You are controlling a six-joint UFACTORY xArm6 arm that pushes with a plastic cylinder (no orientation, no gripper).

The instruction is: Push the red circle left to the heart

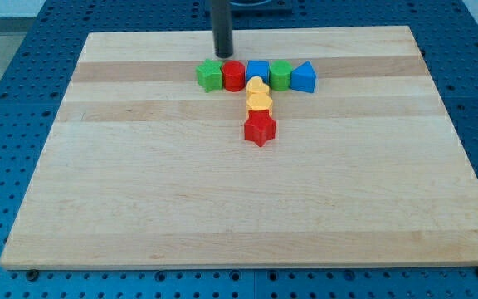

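Tip just above green block and red circle, near the counter's top edge. No jaws here, only rod. Circle touching yellow heart at lower right.

A red circle block, a short upright cylinder, sits flat near the top of the view, second from the left in a row of five blocks. Just below and to its right lies a yellow heart block, pale yellow, flat on the board, close to the red circle, possibly touching it.
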